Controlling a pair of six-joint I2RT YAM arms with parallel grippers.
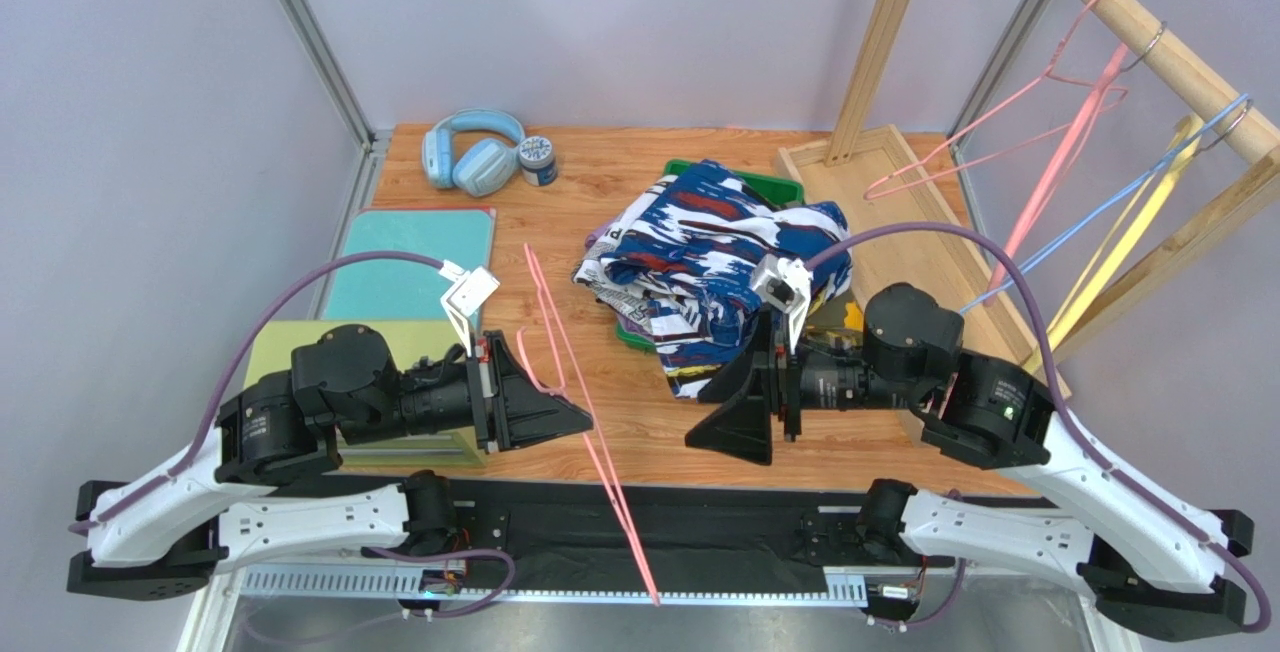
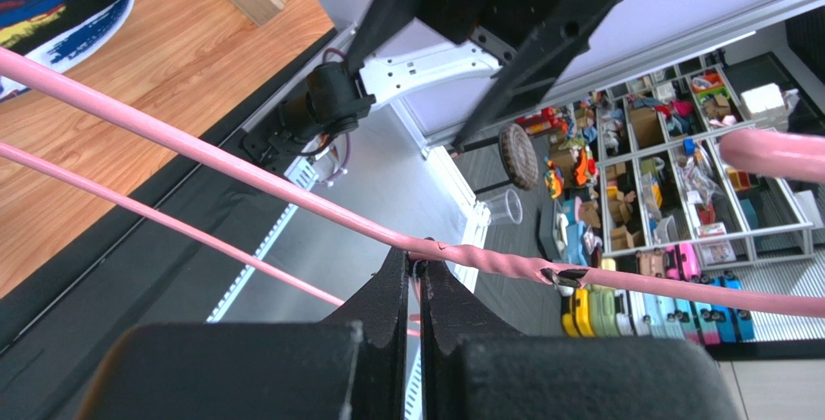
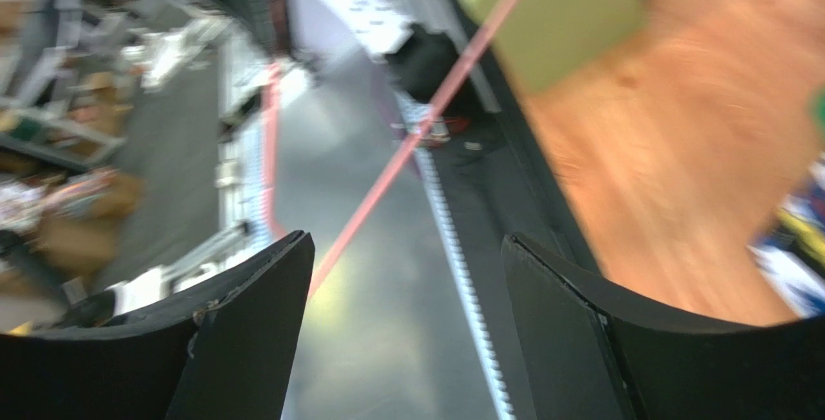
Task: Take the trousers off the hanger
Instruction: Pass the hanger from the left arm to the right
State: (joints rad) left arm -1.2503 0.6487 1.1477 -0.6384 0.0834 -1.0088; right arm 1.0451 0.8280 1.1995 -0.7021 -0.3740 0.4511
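Your left gripper [image 2: 416,267] has its jaws clamped together on the wire of the pink hanger [image 1: 613,495], which slants from the table [image 1: 631,180] out over its near edge. Your right gripper [image 3: 407,256] hovers just right of the hanger, jaws apart and empty. The trousers [image 1: 706,255] lie heaped on the table, right of the hanger and off it, with the blue-white-red print on top.

Printed cloth trousers [image 1: 706,255] on grained wood table [image 1: 646,382]; pink hanger [image 2: 194,147] looks glossy, perhaps plastic-coated
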